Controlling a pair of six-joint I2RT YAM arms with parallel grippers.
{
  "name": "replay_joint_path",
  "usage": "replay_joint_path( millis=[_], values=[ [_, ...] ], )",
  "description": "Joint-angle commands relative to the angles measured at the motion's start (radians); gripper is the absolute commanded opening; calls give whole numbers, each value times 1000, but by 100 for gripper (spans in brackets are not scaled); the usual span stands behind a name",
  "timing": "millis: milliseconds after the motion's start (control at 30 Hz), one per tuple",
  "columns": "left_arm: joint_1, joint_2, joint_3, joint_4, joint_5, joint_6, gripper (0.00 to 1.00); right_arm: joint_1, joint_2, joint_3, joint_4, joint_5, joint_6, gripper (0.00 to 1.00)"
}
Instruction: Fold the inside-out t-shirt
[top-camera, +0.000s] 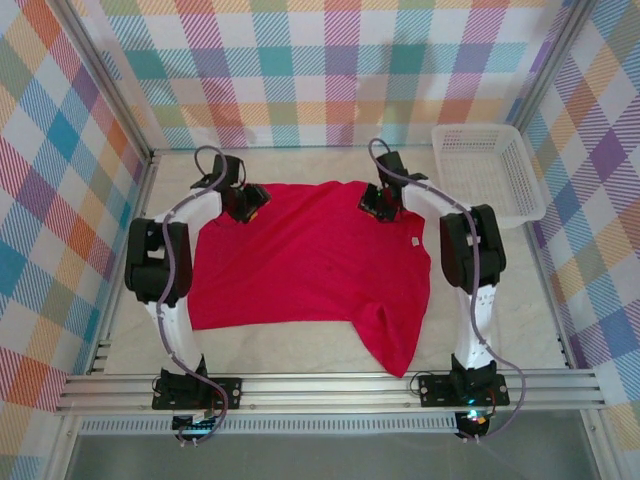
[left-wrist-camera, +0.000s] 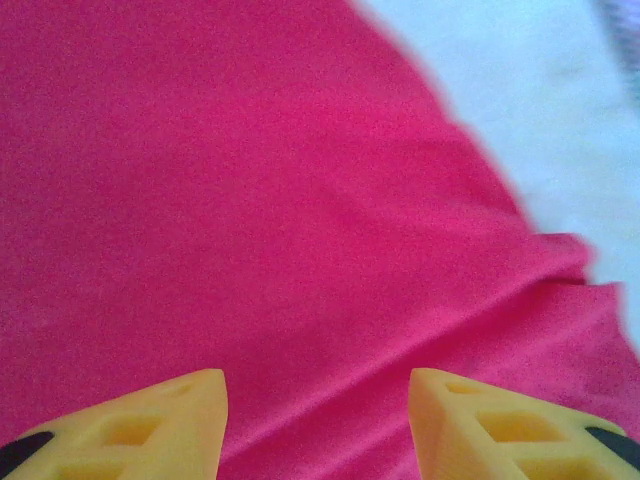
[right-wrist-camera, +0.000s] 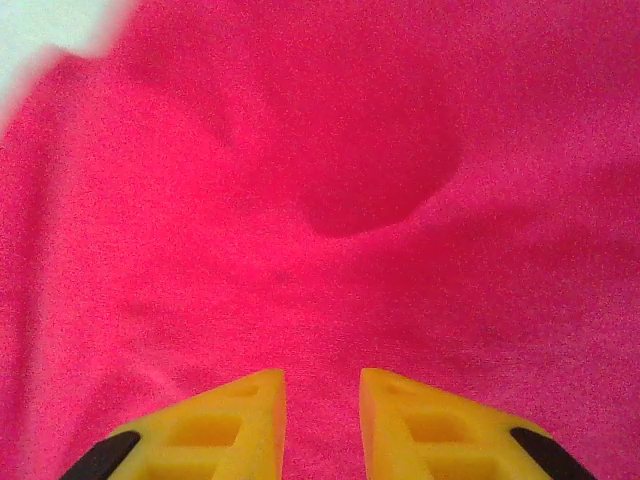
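Checked walls surround the pale worktop, where we see the inside-out t-shirt spread flat between the 2 arms. The left gripper is over its far edge, jaws wide apart, holding nothing. The right gripper keeps only a narrow gap, also empty.

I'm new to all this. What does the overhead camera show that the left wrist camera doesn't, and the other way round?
Overhead: the whole red t-shirt spread out, the left gripper and right gripper at its far corners, and a white basket at far right. Left wrist: a close-up of yellow fingertips standing apart over the cloth, with creases running toward the shirt's edge. Both: red cloth lying on the pale table.
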Motion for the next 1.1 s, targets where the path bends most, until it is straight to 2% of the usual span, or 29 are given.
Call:
replay_joint_path(
  millis=[0,200,300,400,533,733,867,967,1067],
  values=[
    [32,-20,-52,-37,-6,4,51,22,-29,-67,-30,-67,12,27],
    [108,-178,-342,-12,-49,2,51,137,-163,-378,30,-66,85,27],
    [117,-263,-424,-25,-80,22,51,157,-238,-416,-17,-52,63,30],
    [117,-293,-425,-60,-105,54,52,143,-303,-317,-126,66,-29,43],
    [126,-290,-387,-114,-128,88,52,65,-270,-117,-177,106,-115,60],
    [130,-318,-399,-76,-84,66,51,-41,-25,190,-275,152,-138,62],
    [130,-318,-382,-90,-82,77,51,-50,143,383,-363,131,-178,61],
    [130,-314,-381,-91,-79,79,50,-43,207,430,-402,87,-194,60],
    [130,-309,-395,-72,-68,68,50,-17,197,366,-371,40,-199,61]
  ],
)
